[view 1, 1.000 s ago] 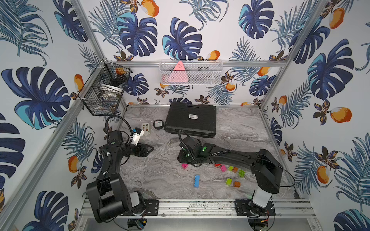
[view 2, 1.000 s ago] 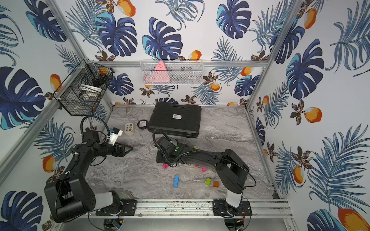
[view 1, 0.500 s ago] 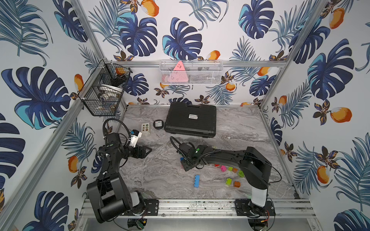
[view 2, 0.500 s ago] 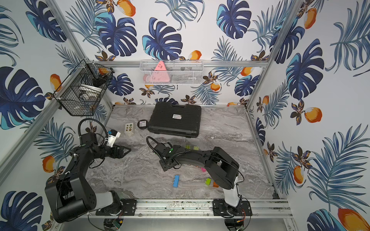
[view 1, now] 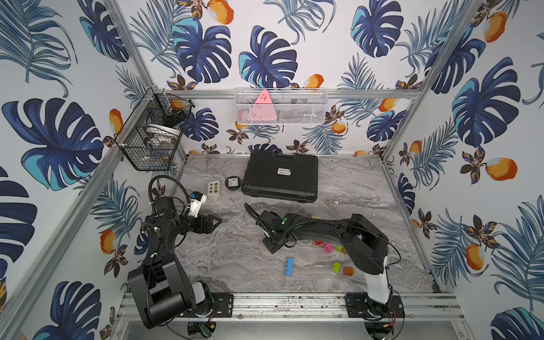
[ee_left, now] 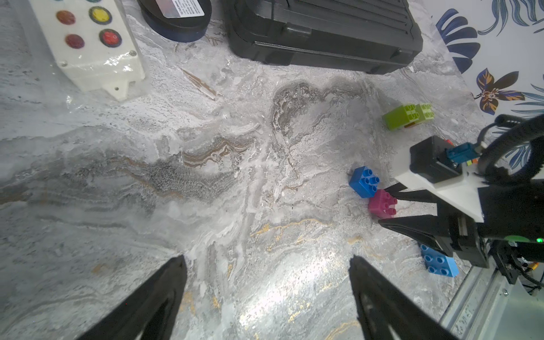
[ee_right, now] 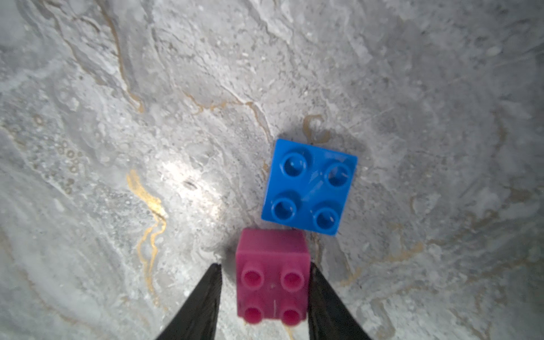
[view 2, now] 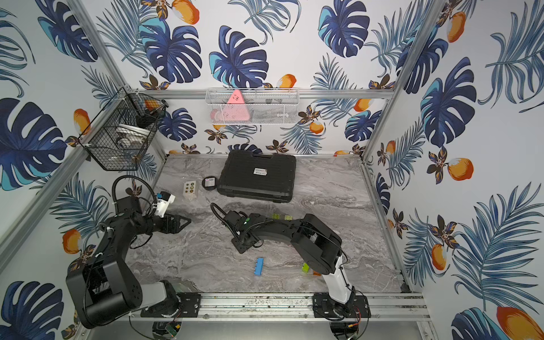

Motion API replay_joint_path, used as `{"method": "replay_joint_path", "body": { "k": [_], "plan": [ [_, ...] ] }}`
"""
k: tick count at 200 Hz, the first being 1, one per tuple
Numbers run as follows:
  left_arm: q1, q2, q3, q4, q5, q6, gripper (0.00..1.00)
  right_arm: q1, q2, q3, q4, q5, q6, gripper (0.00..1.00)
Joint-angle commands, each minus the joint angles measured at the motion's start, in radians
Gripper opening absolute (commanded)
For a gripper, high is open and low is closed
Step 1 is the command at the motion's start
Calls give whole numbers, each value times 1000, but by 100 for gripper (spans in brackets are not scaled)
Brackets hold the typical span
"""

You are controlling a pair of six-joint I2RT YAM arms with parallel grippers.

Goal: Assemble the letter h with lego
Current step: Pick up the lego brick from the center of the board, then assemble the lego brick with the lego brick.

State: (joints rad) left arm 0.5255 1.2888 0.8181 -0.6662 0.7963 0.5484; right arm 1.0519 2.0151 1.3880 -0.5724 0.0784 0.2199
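Marbled grey table (ee_right: pixel 117 147) under palm-print walls: the right gripper (ee_right: pixel 264 265) stood astride a pink brick (ee_right: pixel 272 282), one finger against its side and a sliver of table showing at the other, so the jaws were not yet clamped. The brick sat studs-up, its far edge touching or all but touching a blue brick (ee_right: pixel 309 187). Such pieces looked light, rigid and smooth-walled, likely to skate if nudged. The sound hold appeared to be square across two flat opposite walls, studs left free, and a skewed squeeze risked dragging the blue neighbour. The left gripper (ee_left: pixel 268 259) hung wide open and empty over bare table. More lego lay around the right arm: a long blue brick (view 1: pixel 289 266), a lime green pair (ee_left: pixel 407 116), and pink, green and orange pieces (view 1: pixel 336 267) beside its base. Open table between the arms offered building room, hemmed by a black case (view 1: pixel 281 176) and white button box (view 1: pixel 214 188) at the back and the front rail (view 1: pixel 294 306).
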Motion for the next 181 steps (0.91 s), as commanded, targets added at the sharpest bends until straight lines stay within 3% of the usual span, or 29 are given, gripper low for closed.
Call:
{"method": "replay_joint_path", "body": {
  "k": [1,85,116,181],
  "plan": [
    [2,1,2,-7,20,18,92,0,-2,6,-8,25,-4,42],
    [15,8,4,-4,11,12,92,-1,-85,56,-75,13,203,34],
    [18,12,6,-8,16,12,92,-15,-41,145,-120,114,262,34],
    [25,13,4,-5,14,3,93,-52,54,205,-135,83,272,34]
  ]
}}
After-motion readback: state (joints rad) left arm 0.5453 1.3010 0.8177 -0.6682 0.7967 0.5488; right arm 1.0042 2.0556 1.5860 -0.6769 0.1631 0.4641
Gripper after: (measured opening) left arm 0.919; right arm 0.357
